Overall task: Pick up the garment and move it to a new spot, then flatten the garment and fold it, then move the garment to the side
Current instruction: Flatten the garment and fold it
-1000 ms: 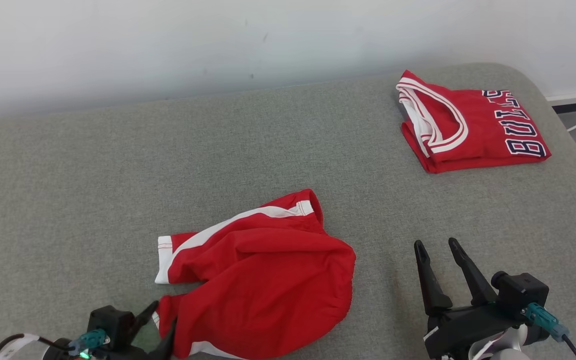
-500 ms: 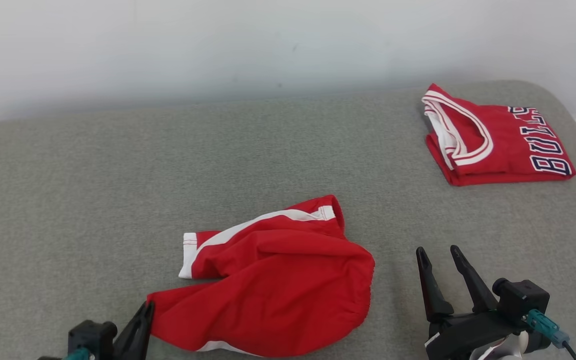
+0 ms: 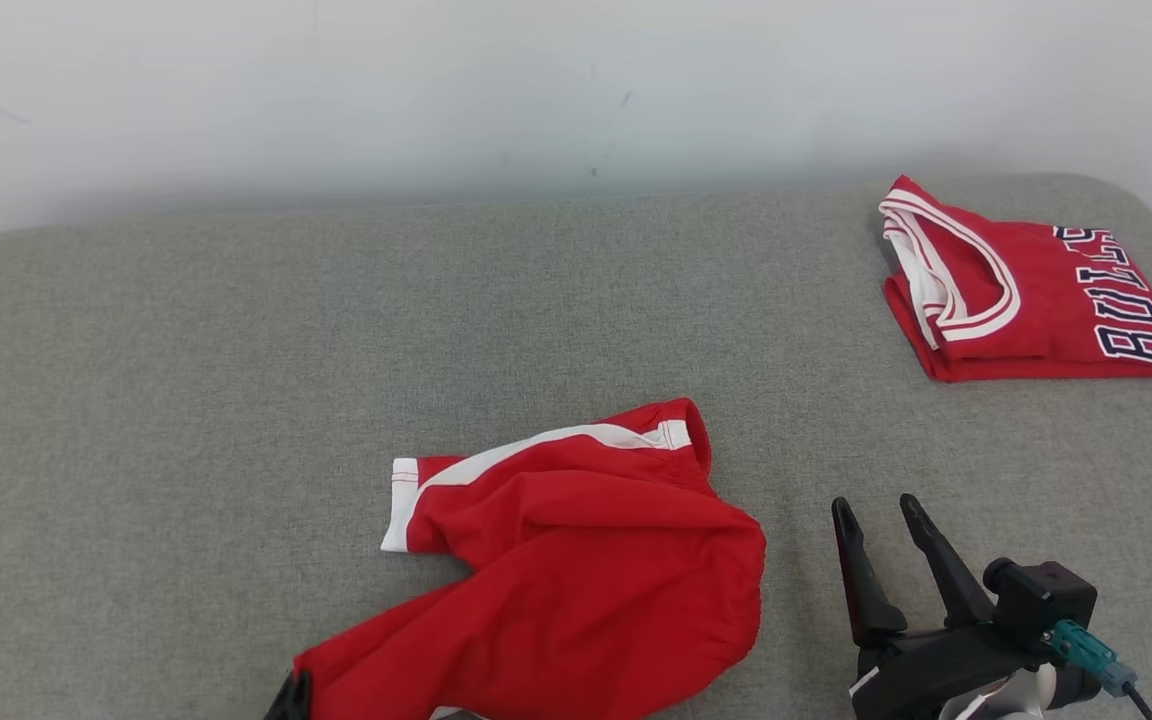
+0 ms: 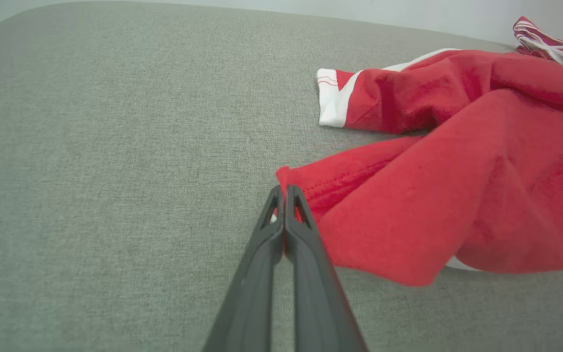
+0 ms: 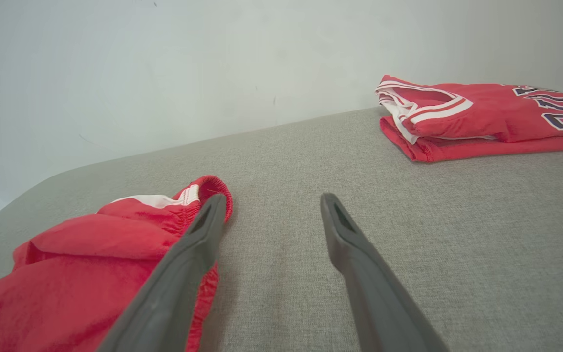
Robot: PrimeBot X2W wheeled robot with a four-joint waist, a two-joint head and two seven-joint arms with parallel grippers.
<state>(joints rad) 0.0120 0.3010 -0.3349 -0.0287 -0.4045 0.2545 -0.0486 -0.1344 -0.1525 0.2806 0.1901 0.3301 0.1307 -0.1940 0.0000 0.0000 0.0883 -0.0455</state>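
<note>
The garment [image 3: 576, 560] is a pair of red shorts with white side stripes, lying crumpled on the grey padded surface [image 3: 236, 350] near the front middle. My left gripper [image 3: 291, 697] shows at the bottom edge of the head view, shut on the shorts' near-left hem corner. In the left wrist view its fingers [image 4: 282, 188] are pressed together with the garment [image 4: 457, 171] drawn out from them to the right. My right gripper [image 3: 876, 515] stands open just right of the shorts, holding nothing. In the right wrist view, the right gripper [image 5: 271, 200] has its left finger beside the waistband of the garment [image 5: 91, 264].
A folded red jersey [image 3: 1026, 290] with dark lettering lies at the far right of the surface, near the white wall; it also shows as the jersey [image 5: 482, 117] ahead of my right gripper. The surface's rounded right edge is just beyond it. Bare grey fabric stretches to the left.
My left gripper has shut on the shorts' near-left corner and drawn it out toward the front left. The head camera has shifted. The right gripper stays open in place.
</note>
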